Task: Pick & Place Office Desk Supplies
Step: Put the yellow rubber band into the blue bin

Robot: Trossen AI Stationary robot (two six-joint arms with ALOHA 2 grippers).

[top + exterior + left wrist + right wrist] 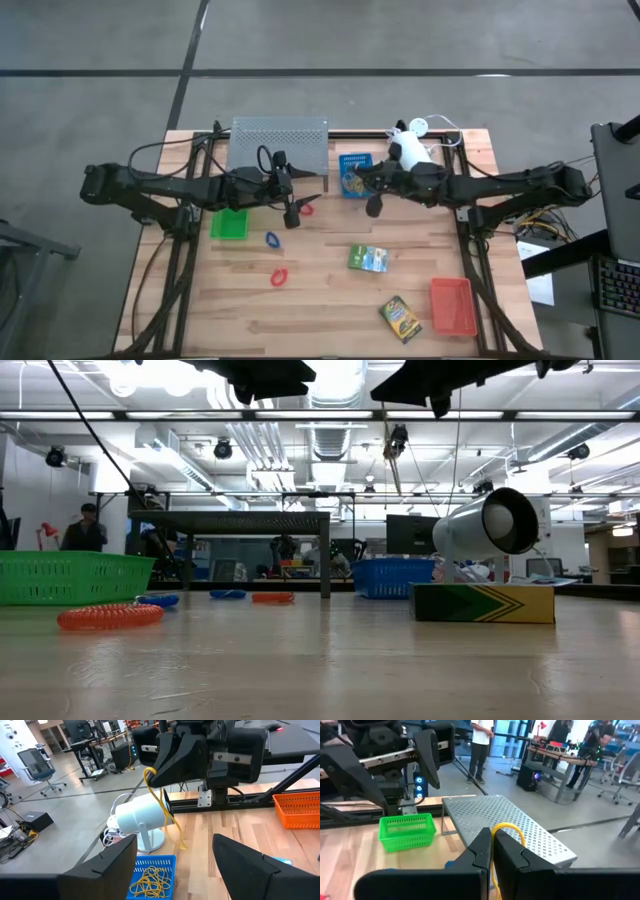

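Note:
My right gripper hangs high over the table's far middle, next to the blue tray, and is shut on thin tan rubber bands. More bands lie in that tray. My left gripper stands open and holds nothing; it is opposite the right one, also raised. Lying flat on the table are a green tray, a red-orange tray, two card boxes, two blue loops and two red loops. My right gripper pinches the rubber bands between its two shut fingers, which lie about level and point toward the table's left. A yellow loop sticks out past the fingertips. The other strands hang slack below the fingers, lifted out of the blue tray.
The grey perforated shelf stands at the far edge left of the blue tray. The white lamp stands right of the tray, close under my right arm. Bare wood lies at the near left of the table.

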